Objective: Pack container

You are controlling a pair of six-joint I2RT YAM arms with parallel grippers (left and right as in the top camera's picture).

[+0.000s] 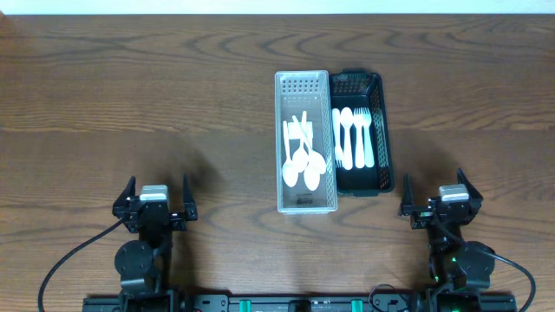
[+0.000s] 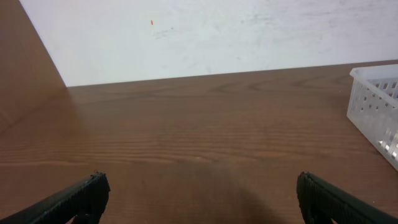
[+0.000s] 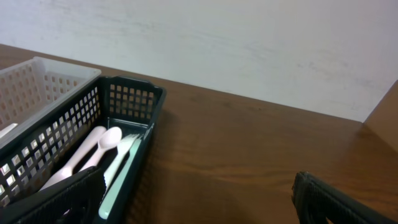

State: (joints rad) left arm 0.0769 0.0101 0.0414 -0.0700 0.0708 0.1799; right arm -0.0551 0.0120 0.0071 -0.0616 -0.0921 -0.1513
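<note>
Fingers (image 2: 78,198) of the left gripper (image 1: 158,189) are standing spread wide with nothing between them, hanging over bare wood near the front edge of the table (image 1: 130,87). The right gripper (image 1: 436,192) is showing its jaws just as wide apart and is likewise holding nothing; in the right wrist view a dark finger (image 3: 339,200) is showing at each lower corner.

Two long baskets are sitting side by side and touching at the middle of the table, ahead of the arms and between them. The white basket (image 1: 303,206), on the robot's left, is holding white spoons (image 1: 302,165) lying in a loose heap with their bowls toward the robot. The black basket (image 1: 382,130), on the right, is holding white cutlery (image 1: 353,139) lying lengthwise in a row; the right wrist view is showing a spoon and a fork among it. The white basket is reaching slightly nearer to the robot than the black one. The left gripper is hanging well apart from the baskets, the right one close to the black basket's near corner.
</note>
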